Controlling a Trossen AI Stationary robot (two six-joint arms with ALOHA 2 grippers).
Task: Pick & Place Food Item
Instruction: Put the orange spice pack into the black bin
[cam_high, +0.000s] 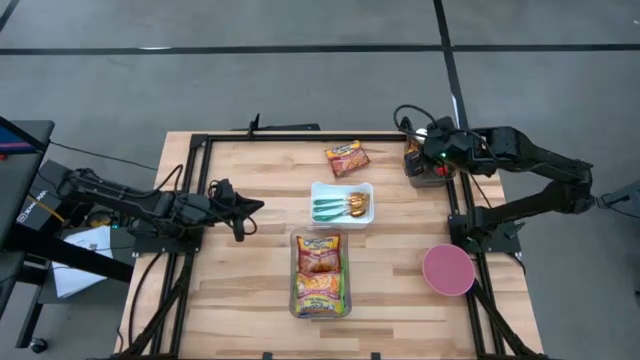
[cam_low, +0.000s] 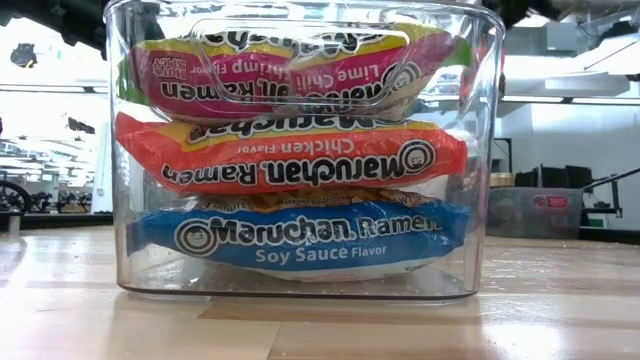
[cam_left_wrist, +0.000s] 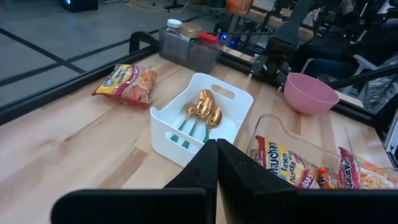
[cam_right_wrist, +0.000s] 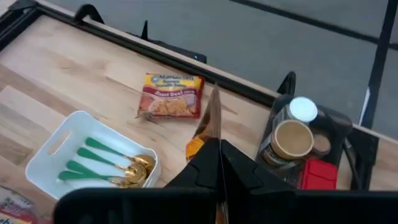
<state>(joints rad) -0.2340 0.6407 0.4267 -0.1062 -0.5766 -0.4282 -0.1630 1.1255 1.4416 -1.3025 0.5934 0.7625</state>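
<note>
On the table: ramen packet (cam_high: 346, 158) lies loose near the far edge, beyond the white tray (cam_high: 341, 203).
Left gripper (cam_high: 250, 208): fingers pressed together, empty, left of tray.
Right gripper (cam_high: 421, 147): fingers closed on a thin packet, far right corner.

Loose red-and-yellow ramen noodle packet (cam_high: 346, 158), flat on the wooden tabletop, label up, slightly skewed, well ahead of the shut left gripper (cam_high: 257, 207) and off to its far side. Just beside the shut right gripper (cam_right_wrist: 215, 152), a little ahead of its tips. Lies apart from the clear plastic bin stacked with ramen packets (cam_high: 320, 273), itself nearer the left gripper.
</note>
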